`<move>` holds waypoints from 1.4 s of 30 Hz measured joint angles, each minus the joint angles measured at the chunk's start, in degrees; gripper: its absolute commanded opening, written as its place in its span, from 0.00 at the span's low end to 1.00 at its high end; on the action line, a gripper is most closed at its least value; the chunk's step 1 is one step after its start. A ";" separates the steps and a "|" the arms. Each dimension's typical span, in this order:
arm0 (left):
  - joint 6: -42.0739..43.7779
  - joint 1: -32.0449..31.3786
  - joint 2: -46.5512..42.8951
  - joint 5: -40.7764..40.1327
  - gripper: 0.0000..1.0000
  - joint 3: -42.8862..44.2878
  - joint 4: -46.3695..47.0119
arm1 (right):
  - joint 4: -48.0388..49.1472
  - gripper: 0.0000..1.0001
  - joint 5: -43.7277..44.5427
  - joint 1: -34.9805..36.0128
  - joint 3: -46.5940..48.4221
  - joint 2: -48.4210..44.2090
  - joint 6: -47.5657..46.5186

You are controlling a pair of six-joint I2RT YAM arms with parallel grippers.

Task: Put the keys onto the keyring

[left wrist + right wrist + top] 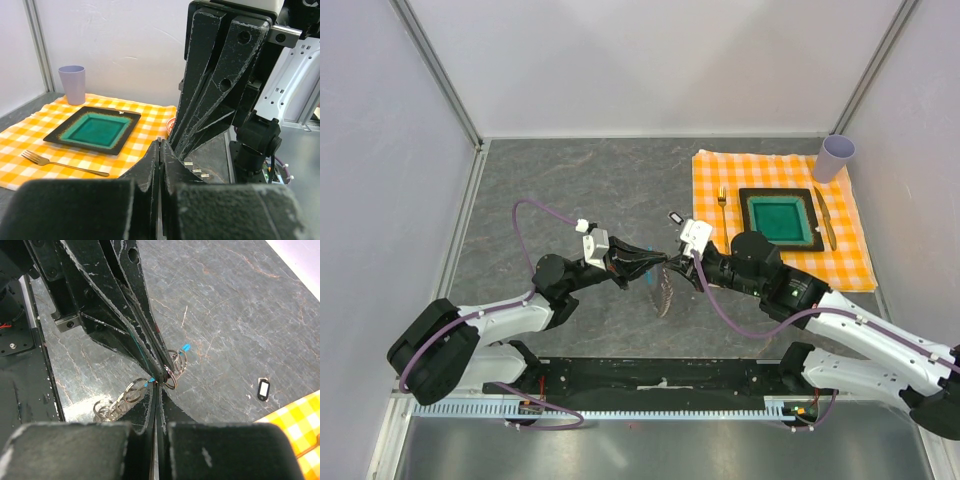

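Grey stone-patterned table (570,190), both arms reaching in to meet over its middle. I had the left gripper (661,262) and the right gripper (676,263) tip to tip, nearly touching. On the wrist views each pair of fingers was pressed narrow, with hardly a slit between the pads. An orange checked cloth (775,170) lay on the far right of the table. It carried a square black plate (752,215) with a green centre, and a lilac cup (837,157) stood upright at its far right corner. A knife (825,218) lay right of the plate and a fork (722,205) left of it. The keyring (120,401) was at the point where the fingertips met, with silver rings on both sides of that point and small blue bits among them. On the top view its chain hung down below the tips. A blue line ran along the seam of the left fingers, so I logged the left pair as gripping it. I could not tell what lay between the right pair. A black-and-white fob (263,388) lay on the table near the cloth edge, apart from both grippers. I could not make out the key in any view.
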 measured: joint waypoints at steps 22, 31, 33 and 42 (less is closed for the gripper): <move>0.31 -0.98 -1.29 -3.98 0.02 -1.66 0.37 | 4.81 0.31 2.08 -0.20 -3.56 -4.39 4.83; 2.62 -0.98 -5.70 -6.05 0.02 -4.52 0.42 | 2.67 0.40 5.25 -1.51 -3.56 -4.28 4.72; 2.62 -0.98 -5.97 -6.03 0.02 -4.81 0.42 | 3.06 0.39 4.22 -1.60 -3.58 -3.89 4.74; 2.62 -0.98 -6.12 -4.66 0.02 -5.22 0.35 | 6.34 0.36 -4.50 -2.71 -3.54 -1.01 3.48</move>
